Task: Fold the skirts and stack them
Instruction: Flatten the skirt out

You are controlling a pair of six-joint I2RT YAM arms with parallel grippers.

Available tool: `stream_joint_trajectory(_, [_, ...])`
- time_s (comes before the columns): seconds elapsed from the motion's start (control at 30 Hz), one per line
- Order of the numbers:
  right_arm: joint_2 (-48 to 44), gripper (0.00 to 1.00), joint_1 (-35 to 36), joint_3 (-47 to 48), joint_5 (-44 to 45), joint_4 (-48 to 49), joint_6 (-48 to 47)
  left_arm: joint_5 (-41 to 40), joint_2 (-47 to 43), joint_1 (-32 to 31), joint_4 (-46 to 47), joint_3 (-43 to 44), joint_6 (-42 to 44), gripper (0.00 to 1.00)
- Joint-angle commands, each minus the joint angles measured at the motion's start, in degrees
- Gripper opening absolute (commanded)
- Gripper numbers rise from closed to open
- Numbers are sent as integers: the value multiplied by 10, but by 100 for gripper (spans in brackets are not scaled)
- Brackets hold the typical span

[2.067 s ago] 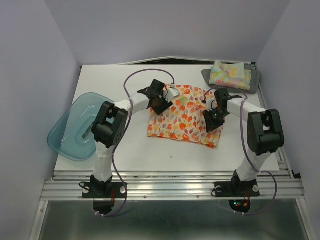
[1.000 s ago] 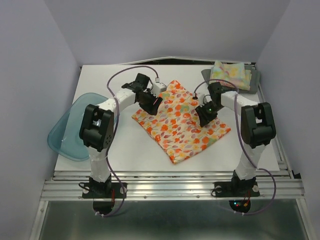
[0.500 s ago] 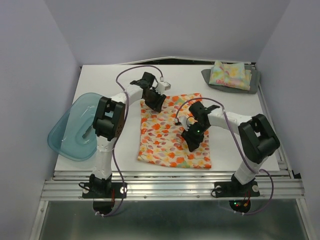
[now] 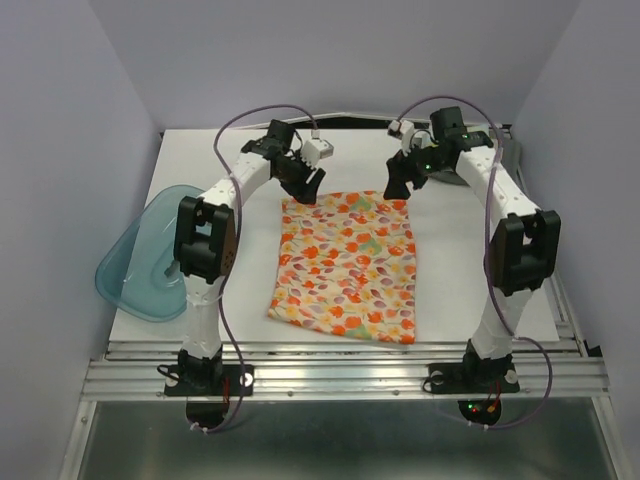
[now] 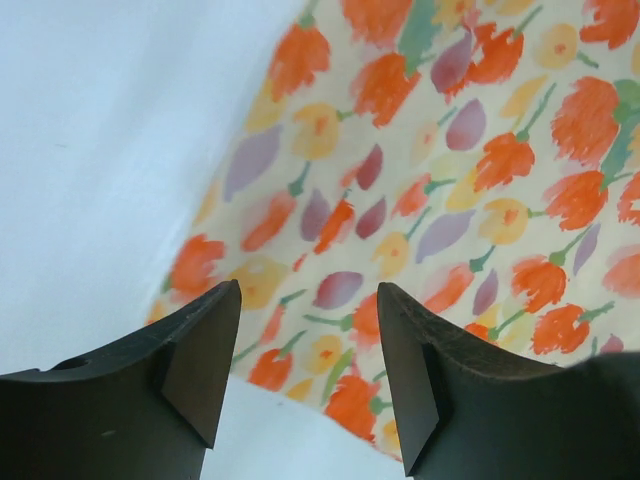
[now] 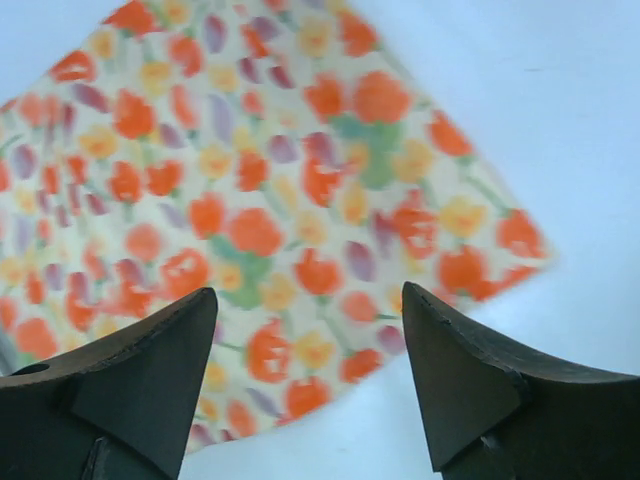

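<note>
skirt position: the orange-flowered skirt (image 4: pixel 345 262) lay flat and spread open in the middle of the surface (image 4: pixel 470 285) — a rough rectangle with its long side running near to far.
left end effector (image 5: pixel 305 300): fingers spread, nothing between them; poised over the skirt's far-left corner, with the cloth edge and bare surface both showing under the gap.
right end effector (image 6: pixel 308 295): fingers spread, holding nothing; poised over the skirt's far-right corner.
contact with cloth: none from either gripper.
arms: both reached toward the far side of the surface, one at each far corner of the skirt.
blue basin (image 4: pixel 140 262): sat at the left edge of the surface, partly overhanging it — well apart from the skirt.
</note>
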Motion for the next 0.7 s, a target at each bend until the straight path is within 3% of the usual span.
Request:
stream_joint_trajectory(0.0, [101, 78, -39, 120, 6, -24, -76, 3, -43, 14, -17, 45, 37, 69])
stream_joint_trajectory(0.17, [185, 70, -45, 181, 50, 50, -111, 6, -19, 19, -10, 57, 26, 70])
stream_joint_trajectory(0.43, [240, 68, -45, 114, 125, 253, -98, 29, -24, 36, 1, 39, 2, 70])
stream_joint_trajectory(0.67, [241, 57, -45, 51, 99, 227, -189, 5, -27, 55, 12, 38, 2, 76])
